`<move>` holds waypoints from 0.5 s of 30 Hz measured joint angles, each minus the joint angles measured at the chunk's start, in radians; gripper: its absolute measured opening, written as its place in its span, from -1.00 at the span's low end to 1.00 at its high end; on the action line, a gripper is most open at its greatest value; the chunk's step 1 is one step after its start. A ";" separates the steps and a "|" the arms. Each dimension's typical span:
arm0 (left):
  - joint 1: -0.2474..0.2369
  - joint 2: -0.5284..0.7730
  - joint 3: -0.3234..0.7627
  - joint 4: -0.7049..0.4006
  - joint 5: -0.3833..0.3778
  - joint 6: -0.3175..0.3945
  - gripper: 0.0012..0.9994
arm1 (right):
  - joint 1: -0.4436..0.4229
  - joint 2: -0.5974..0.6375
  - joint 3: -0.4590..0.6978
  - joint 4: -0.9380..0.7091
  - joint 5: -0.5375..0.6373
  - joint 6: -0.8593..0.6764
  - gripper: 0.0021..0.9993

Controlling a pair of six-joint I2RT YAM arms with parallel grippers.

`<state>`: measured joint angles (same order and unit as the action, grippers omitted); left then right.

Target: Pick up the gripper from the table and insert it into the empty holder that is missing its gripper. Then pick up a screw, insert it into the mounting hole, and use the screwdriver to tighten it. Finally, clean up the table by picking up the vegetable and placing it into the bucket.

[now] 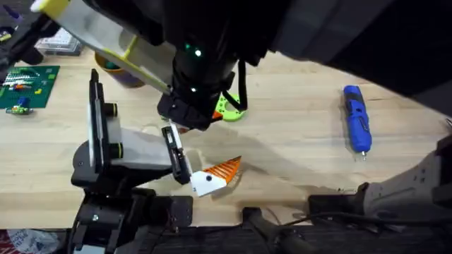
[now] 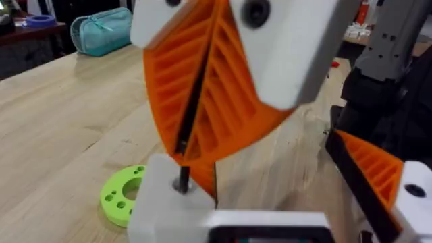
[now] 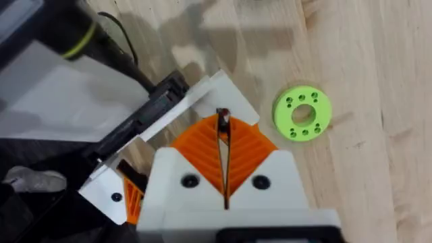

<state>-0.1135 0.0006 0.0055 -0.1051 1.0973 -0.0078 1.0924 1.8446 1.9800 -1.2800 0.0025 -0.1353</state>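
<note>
Overhead: the holder (image 1: 99, 141) is sitting at left center on the left arm, above the table (image 1: 296, 155), with its black upright plate standing and its rail running toward frame center. A gripper (image 1: 215, 175), an orange wedge on a white base, is mounted at the lower end of that rail. The right arm is reaching across the middle, large and dark. The right gripper (image 1: 185, 118) is hanging over the rail's upper end, just beside a lime ring (image 1: 229, 111). The screwdriver (image 1: 357, 118) is lying at upper right, well apart and untouched. The left arm (image 1: 106, 215) is sitting at lower left; cannot tell its grip.

Left wrist: the right gripper's orange pads (image 2: 229, 94) are pressing together at top center. They are clamping a small dark screw (image 2: 181, 182), which is meeting a white block at bottom center. The ring is lying at lower left. Another orange wedge is showing at right; cannot tell whose.

Right wrist: the pads are clenching at center, with the screw at their tips over the holder's white plate. The ring is lying at right center.
</note>
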 joint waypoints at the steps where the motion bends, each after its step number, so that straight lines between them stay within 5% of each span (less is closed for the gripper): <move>1: 0.000 0.000 0.000 0.000 0.000 0.000 0.97 | 0.000 0.000 0.000 0.000 0.000 0.000 -0.99; 15: 0.000 0.000 0.000 0.000 0.001 0.000 0.97 | 0.000 0.000 0.001 -0.027 0.000 0.000 -0.99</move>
<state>-0.1135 0.0006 0.0055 -0.1051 1.0981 -0.0078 1.0924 1.8450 1.9808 -1.3071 0.0025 -0.1352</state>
